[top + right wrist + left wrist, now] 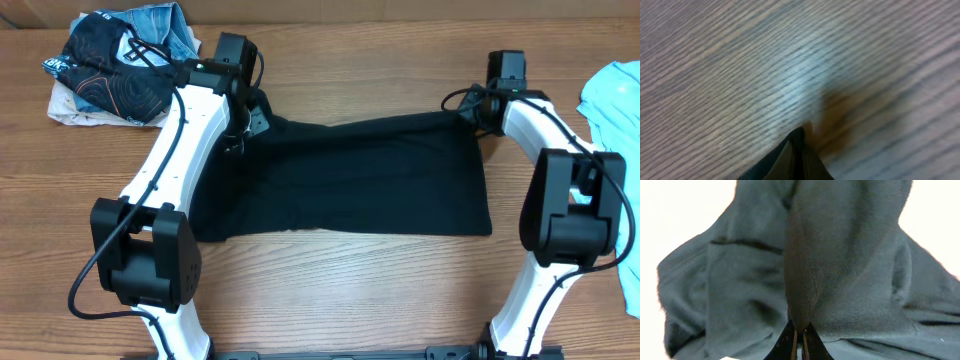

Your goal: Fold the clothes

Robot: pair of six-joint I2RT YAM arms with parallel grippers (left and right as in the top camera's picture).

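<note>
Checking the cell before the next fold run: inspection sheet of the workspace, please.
Surface: wooden table, wood grain showing around the shirt.
Job's things: black shirt spread mid-table; light blue T-shirt at the right edge.
Clutter: pile of patterned clothes at the far left corner.
Grippers: left gripper fingers shut on black shirt; right gripper shut at the shirt's far right corner, grip unclear.
Cables: black cables looping along both arms.
Surroundings: nothing seen.
</note>
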